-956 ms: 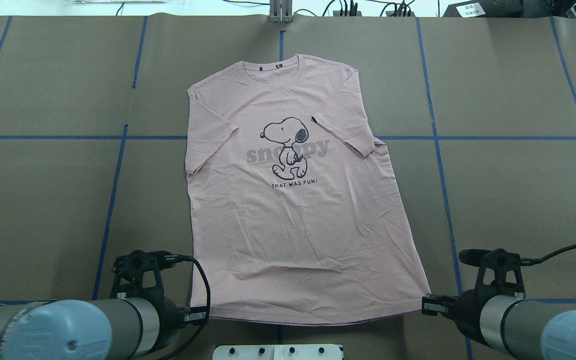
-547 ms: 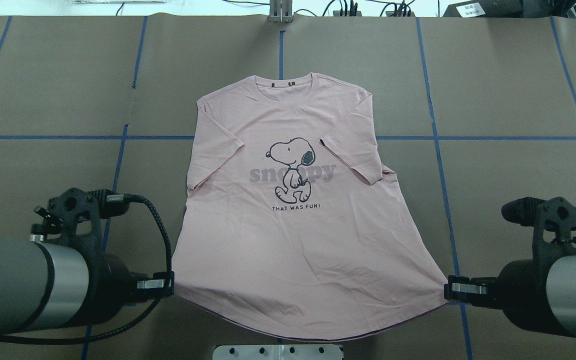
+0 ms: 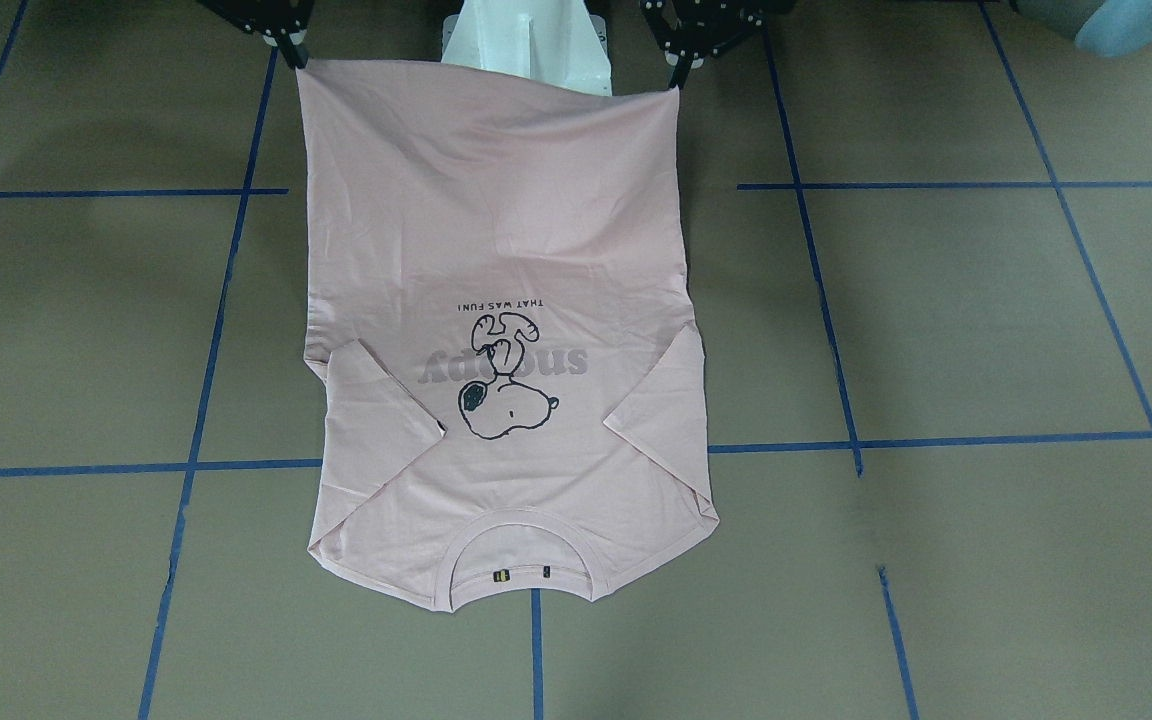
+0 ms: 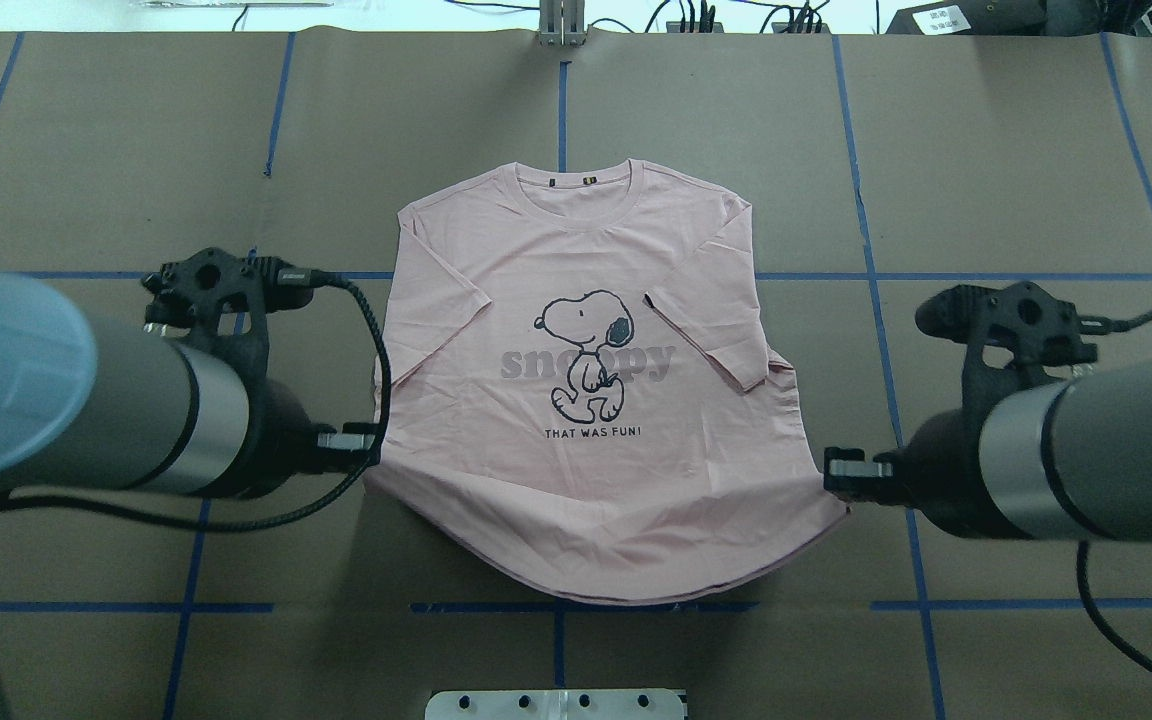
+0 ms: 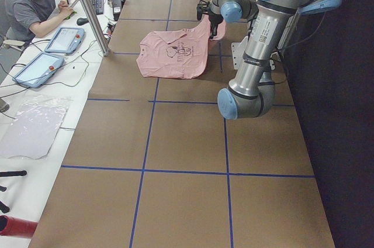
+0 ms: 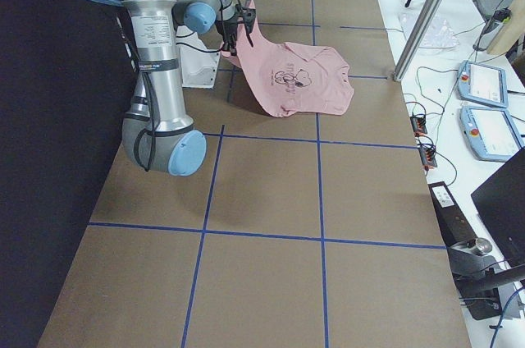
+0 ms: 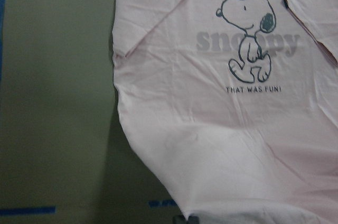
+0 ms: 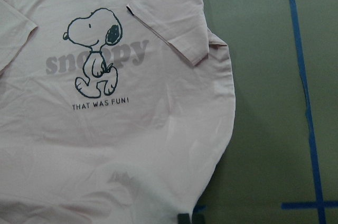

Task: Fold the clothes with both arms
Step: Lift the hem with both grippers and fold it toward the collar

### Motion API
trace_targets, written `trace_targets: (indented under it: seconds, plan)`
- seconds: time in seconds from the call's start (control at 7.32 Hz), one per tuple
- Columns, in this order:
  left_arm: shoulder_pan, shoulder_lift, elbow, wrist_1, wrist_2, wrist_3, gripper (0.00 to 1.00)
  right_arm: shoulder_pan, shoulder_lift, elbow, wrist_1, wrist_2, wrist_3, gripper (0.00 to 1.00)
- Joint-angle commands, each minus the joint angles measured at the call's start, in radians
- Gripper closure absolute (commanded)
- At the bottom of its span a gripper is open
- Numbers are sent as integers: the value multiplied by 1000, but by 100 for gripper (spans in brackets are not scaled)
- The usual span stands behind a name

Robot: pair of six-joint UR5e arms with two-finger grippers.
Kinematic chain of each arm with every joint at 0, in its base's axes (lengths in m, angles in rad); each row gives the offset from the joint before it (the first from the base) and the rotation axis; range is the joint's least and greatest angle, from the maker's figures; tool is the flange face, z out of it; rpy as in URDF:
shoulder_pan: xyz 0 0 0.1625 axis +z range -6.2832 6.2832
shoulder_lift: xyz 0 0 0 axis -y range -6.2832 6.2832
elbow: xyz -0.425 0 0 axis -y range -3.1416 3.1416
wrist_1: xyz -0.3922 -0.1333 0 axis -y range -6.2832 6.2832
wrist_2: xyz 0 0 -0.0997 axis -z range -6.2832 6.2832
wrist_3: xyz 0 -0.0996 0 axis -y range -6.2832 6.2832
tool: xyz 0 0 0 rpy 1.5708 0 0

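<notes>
Tabletop [image 4: 1016, 150] bears T-shirt [image 4: 576, 500] lengthwise near-to-far, neck [image 4: 578, 186] at far end.

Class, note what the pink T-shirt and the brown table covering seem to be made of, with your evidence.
T-shirt: probably soft cotton-type knit, matte; it creases finely and sags where its hem is lifted.
Table covering: looks like brown paper or thin card, matte; it lies in flat sheets marked with blue tape.

My table [image 4: 1036, 150] wears brown paper gridded with blue tape [image 4: 936, 276]; at twelve o'clock, a white desk [image 5: 44, 172] holds two tablets [image 5: 63, 40].
</notes>
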Motion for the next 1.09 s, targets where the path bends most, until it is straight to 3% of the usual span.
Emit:
trace_targets:
  seconds: [0.0,0.27,0.55,0.82,0.96]
  plan:
    - [-127,-38,200,-117,-4,114,100,122,117,-178,-2,3,-111,100]
    - [-197,-53,361,-259,-4,168,100,207,198,-351,30,3,-192,100]
    - [-247,-111,541,-352,-1,220,100,262,237,-520,151,3,-215,100]
    - [-307,-154,733,-490,-1,280,100,339,341,-802,274,27,-315,100]
    - [-332,-190,869,-577,0,312,100,382,399,-988,366,43,-391,100]
